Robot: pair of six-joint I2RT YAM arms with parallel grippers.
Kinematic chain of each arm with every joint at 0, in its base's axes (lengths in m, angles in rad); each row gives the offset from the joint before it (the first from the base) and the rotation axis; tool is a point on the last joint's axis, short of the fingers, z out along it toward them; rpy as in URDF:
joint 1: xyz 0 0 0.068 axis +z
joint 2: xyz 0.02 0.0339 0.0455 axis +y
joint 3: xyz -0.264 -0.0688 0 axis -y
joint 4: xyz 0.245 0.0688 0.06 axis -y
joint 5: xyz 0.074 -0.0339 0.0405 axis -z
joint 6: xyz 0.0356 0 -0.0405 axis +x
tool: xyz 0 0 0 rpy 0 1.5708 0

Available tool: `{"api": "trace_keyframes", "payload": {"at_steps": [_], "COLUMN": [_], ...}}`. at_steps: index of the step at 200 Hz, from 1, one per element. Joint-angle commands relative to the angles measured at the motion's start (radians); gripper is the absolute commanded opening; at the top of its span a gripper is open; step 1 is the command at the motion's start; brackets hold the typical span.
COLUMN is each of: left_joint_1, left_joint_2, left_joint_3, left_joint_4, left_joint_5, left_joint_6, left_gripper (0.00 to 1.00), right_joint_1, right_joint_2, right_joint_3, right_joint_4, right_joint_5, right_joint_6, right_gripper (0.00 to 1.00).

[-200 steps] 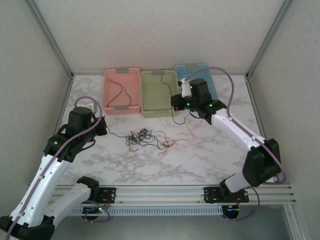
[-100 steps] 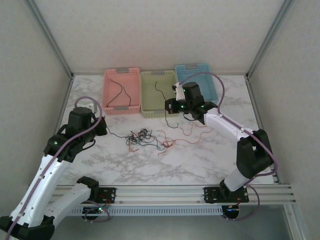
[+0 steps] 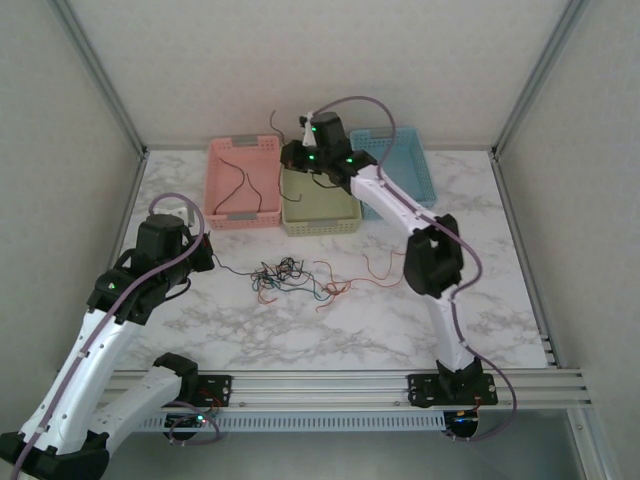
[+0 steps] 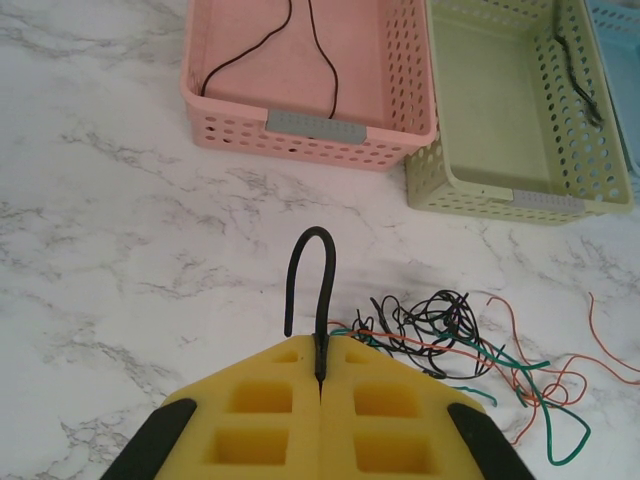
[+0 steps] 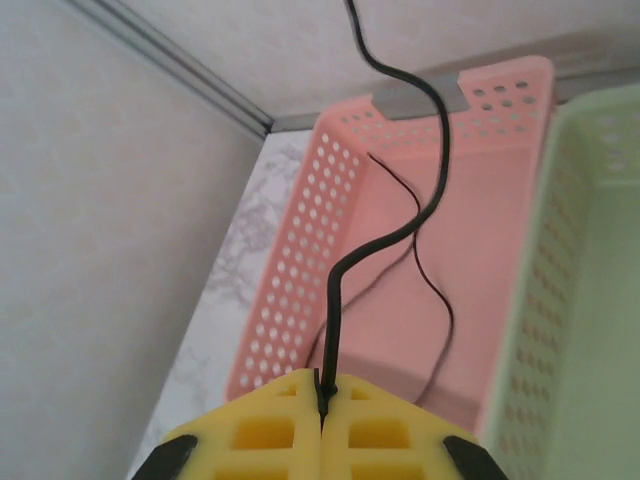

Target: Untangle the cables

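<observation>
The cables (image 3: 285, 275) lie in a loose tangle of black, green and orange-red wires at the table's middle, and show again in the left wrist view as the tangle (image 4: 450, 325). My left gripper (image 3: 208, 257) sits left of the tangle, its yellow pads (image 4: 250, 410) shut on a black cable (image 4: 318, 290) that loops out ahead. My right gripper (image 3: 287, 155) hangs over the pink and green baskets, pads (image 5: 250, 430) shut on another black cable (image 5: 440, 160) that stands upward. A thin black cable (image 5: 432, 290) lies in the pink basket (image 5: 290, 290).
Three baskets stand in a row at the back: pink (image 3: 243, 215), green (image 3: 320, 225) and blue (image 3: 415, 165). A dark cable (image 4: 580, 80) hangs from my right gripper over the green basket (image 4: 540, 200). Loose orange-red wire (image 3: 385, 265) trails right of the tangle. Walls close in on three sides.
My right arm swung back and left, from the front of the green and blue baskets to above the pink and green ones, lifting its black cable with it. The left arm stayed still.
</observation>
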Motion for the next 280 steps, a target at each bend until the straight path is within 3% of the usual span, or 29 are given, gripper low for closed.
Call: {"api": "trace_keyframes", "payload": {"at_steps": [1,18,33,53,73,87,110,144,170,223,255,264,280], "left_joint_1": [0.008,0.009,0.008,0.007,0.006,0.006,0.006,0.005,0.006,0.006,0.006,0.006,0.006], "left_joint_2": [0.000,0.008,0.012,0.018,0.024,0.027,0.029,0.026,0.023,0.010,0.000,-0.002,-0.008], "left_joint_3": [-0.015,-0.015,-0.016,-0.018,-0.016,-0.018,-0.018,-0.018,-0.018,-0.021,-0.024,-0.024,-0.025], "left_joint_4": [-0.016,-0.017,-0.018,-0.018,-0.019,-0.021,-0.019,-0.018,-0.015,0.002,0.010,0.015,0.022], "left_joint_5": [-0.031,-0.030,-0.033,-0.034,-0.034,-0.035,-0.030,-0.025,-0.011,0.045,0.078,0.095,0.111], "left_joint_6": [0.009,0.008,0.008,0.008,0.008,0.007,0.008,0.008,0.008,0.006,0.007,0.008,0.010], "left_gripper": [0.00,0.00,0.00,0.00,0.00,0.00,0.00,0.00,0.00,0.00,0.00,0.00,0.00], "right_joint_1": [0.030,0.046,0.048,0.055,0.063,0.065,0.065,0.065,0.065,0.065,0.065,0.065,0.065], "right_joint_2": [0.194,0.361,0.455,0.473,0.474,0.466,0.412,0.267,0.053,-0.544,-0.728,-0.748,-0.748], "right_joint_3": [0.284,0.538,0.649,0.598,0.572,0.574,0.571,0.516,0.281,-0.614,-0.986,-1.041,-1.085], "right_joint_4": [-0.111,-0.153,-0.129,-0.011,0.029,0.013,-0.065,-0.215,-0.281,-0.078,0.035,0.042,0.029], "right_joint_5": [-0.008,-0.008,0.002,0.010,0.009,-0.006,0.004,0.008,0.024,0.132,0.050,0.048,0.044], "right_joint_6": [0.077,0.107,0.155,0.181,0.161,0.133,0.056,-0.061,-0.155,-0.277,-0.271,-0.259,-0.196], "right_gripper": [0.00,0.00,0.01,0.06,0.33,0.44,0.49,0.48,0.46,0.44,0.35,0.30,0.29]}}
